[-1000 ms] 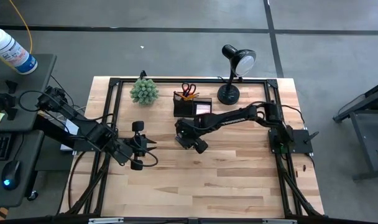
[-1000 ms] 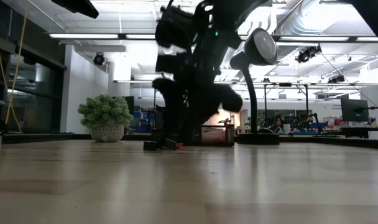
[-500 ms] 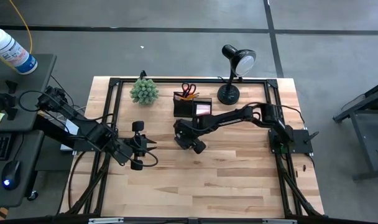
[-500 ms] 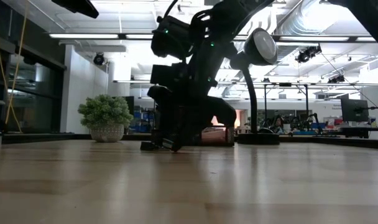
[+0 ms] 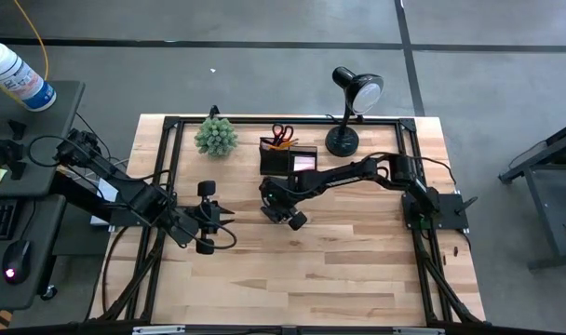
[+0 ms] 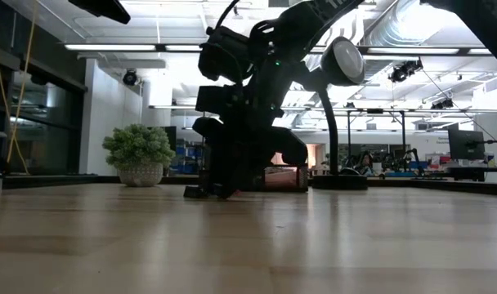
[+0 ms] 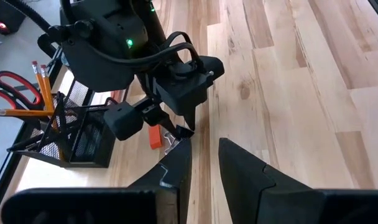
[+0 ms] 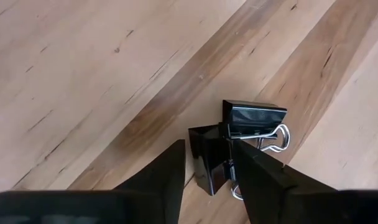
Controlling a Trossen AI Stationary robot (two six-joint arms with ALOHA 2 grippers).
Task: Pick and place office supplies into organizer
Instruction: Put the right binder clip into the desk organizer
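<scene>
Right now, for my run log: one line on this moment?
right gripper: down on table, closing around black binder clip | left gripper: waiting, empty | organizer: behind

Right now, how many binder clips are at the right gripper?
2: both black binder clips touch side by side on the table, one between the right gripper fingers. Others may be hidden.

Right arm: stretched across table toward centre, wrist pitched down | right gripper: low at tabletop, fingers part-spread | left arm: waiting at left side | left gripper: fingers narrowly apart
</scene>
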